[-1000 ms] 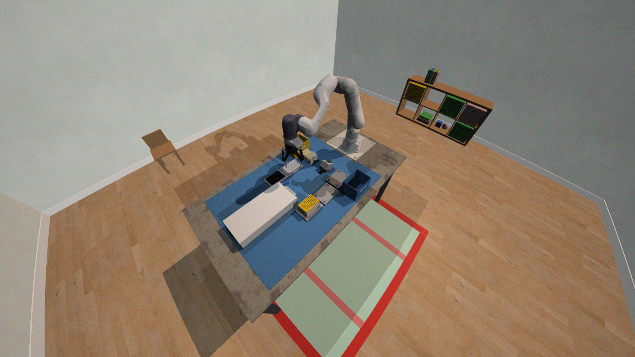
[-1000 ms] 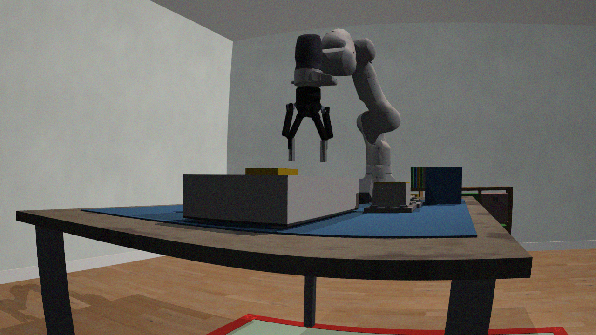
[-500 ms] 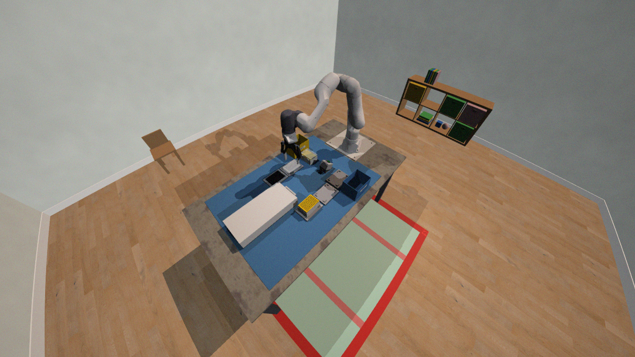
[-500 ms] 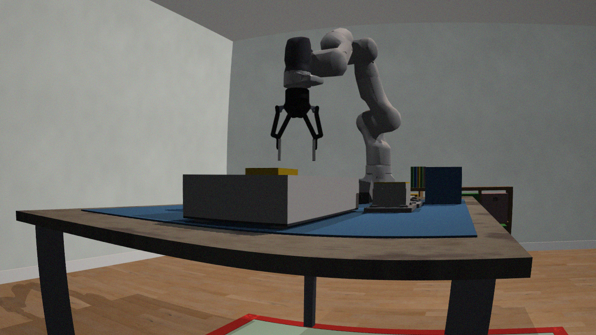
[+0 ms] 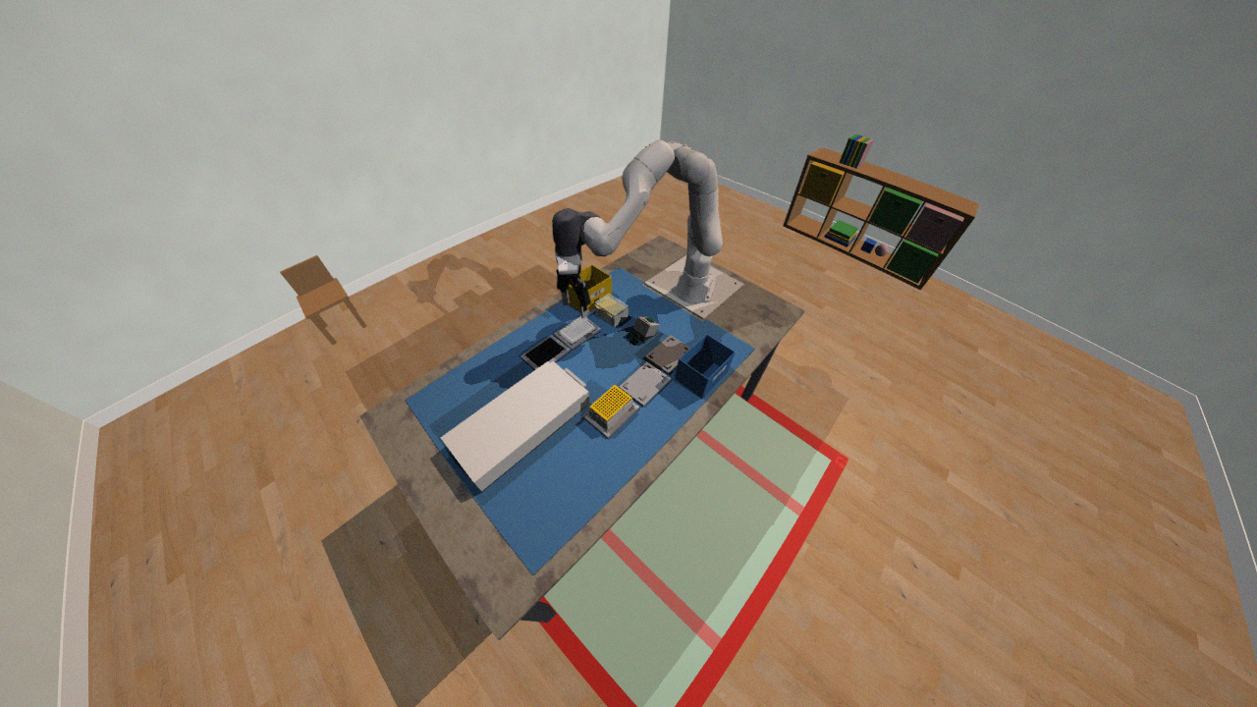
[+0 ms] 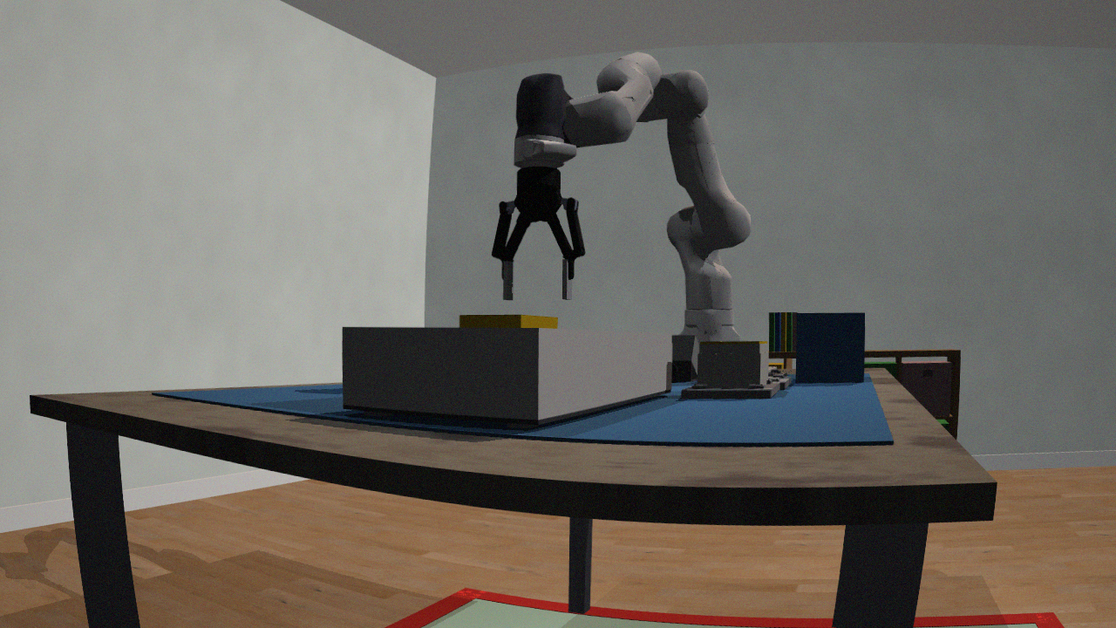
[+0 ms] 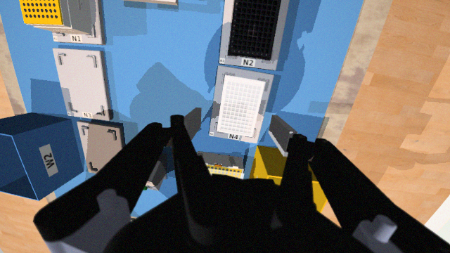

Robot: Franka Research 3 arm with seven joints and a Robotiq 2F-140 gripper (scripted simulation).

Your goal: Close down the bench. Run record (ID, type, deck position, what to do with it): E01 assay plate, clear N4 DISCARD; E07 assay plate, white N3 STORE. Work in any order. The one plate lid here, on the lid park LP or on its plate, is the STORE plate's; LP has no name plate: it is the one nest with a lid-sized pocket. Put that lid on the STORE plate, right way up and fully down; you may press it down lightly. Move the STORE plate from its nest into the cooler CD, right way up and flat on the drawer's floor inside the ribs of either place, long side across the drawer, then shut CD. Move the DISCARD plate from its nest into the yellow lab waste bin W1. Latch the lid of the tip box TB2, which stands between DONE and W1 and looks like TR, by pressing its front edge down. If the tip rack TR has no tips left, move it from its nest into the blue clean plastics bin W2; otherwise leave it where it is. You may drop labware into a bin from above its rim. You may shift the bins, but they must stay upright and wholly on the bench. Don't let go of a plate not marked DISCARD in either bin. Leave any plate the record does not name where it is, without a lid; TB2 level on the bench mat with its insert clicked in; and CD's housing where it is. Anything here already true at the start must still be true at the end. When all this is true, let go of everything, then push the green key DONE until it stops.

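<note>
My gripper is open and empty. It hangs well above the bench, over the near end of nest N4. The clear assay plate lies in N4, framed between my fingers in the wrist view. The yellow bin W1 stands just behind it. Tip box TB2 is next to W1, partly hidden by my fingers. Nest N3 is bare. The unnamed nest LP is bare too. The cooler CD is shut.
A black plate lies in N2. The tip rack with its yellow top sits in N1. The blue bin W2 stands at the bench's edge. The DONE key box is mid-bench.
</note>
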